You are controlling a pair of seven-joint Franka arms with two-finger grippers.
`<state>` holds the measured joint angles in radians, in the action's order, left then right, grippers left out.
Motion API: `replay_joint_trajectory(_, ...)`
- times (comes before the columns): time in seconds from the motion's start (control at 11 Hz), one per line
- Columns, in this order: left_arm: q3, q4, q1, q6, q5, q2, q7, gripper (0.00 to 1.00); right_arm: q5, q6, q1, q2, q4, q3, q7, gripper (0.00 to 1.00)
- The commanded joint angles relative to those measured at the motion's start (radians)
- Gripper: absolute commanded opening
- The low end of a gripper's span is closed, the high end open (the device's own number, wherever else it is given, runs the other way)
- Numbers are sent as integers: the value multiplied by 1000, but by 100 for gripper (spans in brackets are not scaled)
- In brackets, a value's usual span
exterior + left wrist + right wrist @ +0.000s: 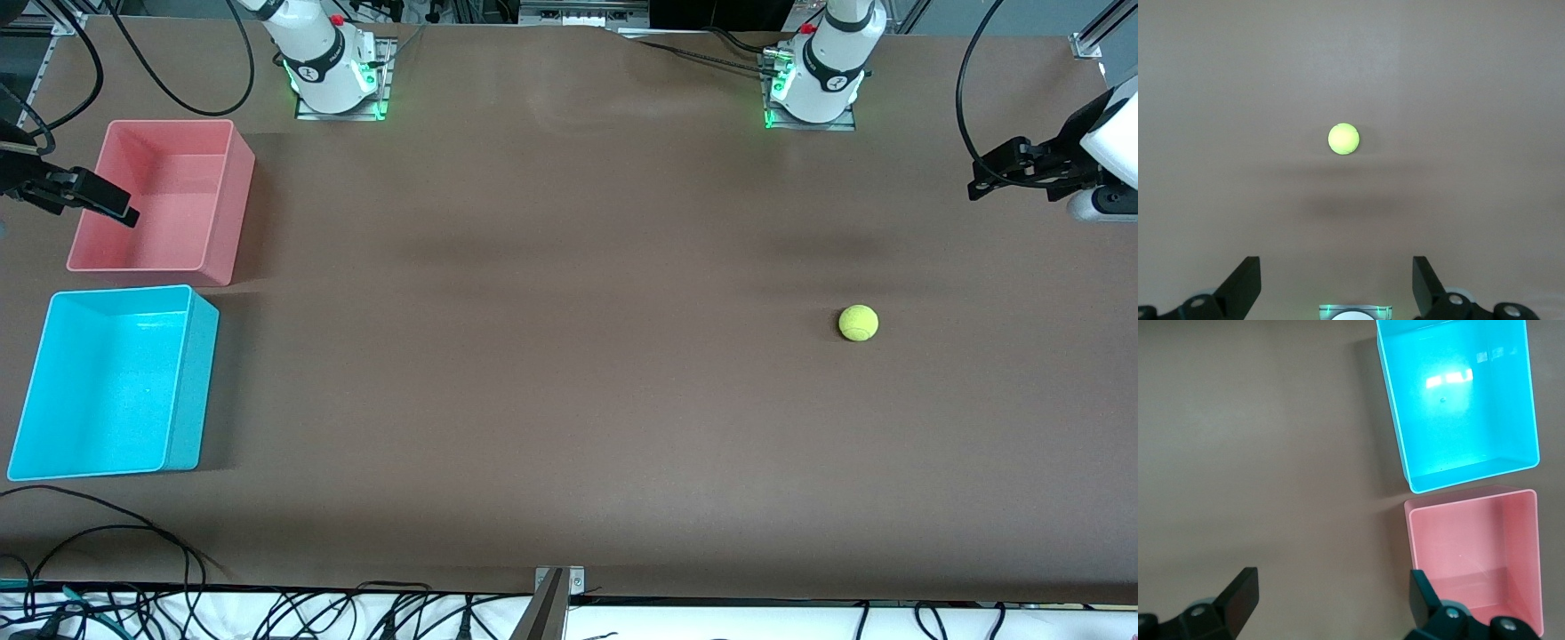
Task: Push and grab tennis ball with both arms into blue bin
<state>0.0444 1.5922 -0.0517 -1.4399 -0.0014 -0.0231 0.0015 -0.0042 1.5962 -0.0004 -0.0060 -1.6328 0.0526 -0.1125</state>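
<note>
Bright cyan-blue rectangular plastic bin sits empty ahead of your right gripper, jaws wide, holding nothing. Small fuzzy yellow-green tennis ball lies ahead of your left gripper, jaws wide and empty; lower it beside the ball and push steadily toward the right arm's end.

No readable text, label, brand name or number appears on any surface. The white, dark-jointed right arm base and left arm base each carry a small round dark emblem, too small to make out. Nothing legible beside either base.
</note>
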Motion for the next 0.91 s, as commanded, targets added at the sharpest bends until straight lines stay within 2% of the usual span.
replay_joint_trajectory(0.0, 6, -32, -2, 21, 21, 11, -8, 100, 1, -13, -6, 8, 22, -5, 4, 100)
replay_joint_trajectory(0.55, 8, -11, 0, 12, 24, 26, -9, 100, 1, -10, -6, 9, 22, -5, 5, 100)
replay_joint_trajectory(0.82, 6, 47, -11, -46, 31, 37, -6, 100, 3, -10, -6, 8, 22, -5, 5, 100)
